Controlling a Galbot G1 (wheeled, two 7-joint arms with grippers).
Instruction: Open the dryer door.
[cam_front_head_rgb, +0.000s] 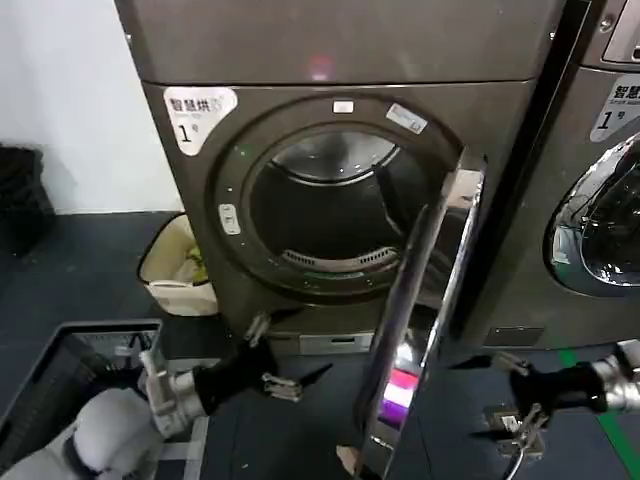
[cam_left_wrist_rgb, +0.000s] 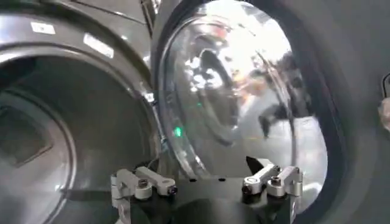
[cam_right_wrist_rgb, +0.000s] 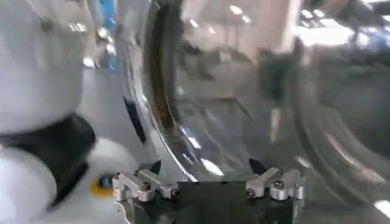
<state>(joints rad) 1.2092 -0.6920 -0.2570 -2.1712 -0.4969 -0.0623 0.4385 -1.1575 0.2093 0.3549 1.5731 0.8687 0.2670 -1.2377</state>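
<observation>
The dryer door stands swung out from the machine, edge-on to me, with its chrome rim catching light. Behind it the round drum opening is exposed. My left gripper hangs low in front of the drum, on the door's inner side, open and holding nothing. In the left wrist view the gripper faces the domed glass of the dryer door, with the drum beside it. My right gripper is low on the door's outer side, open and empty. The right wrist view has the gripper close to the dryer door's shiny outer face.
A second machine with its own chrome-rimmed door stands immediately right. A cream bag sits on the floor left of the dryer, and a dark basket is at lower left. Green floor tape runs at lower right.
</observation>
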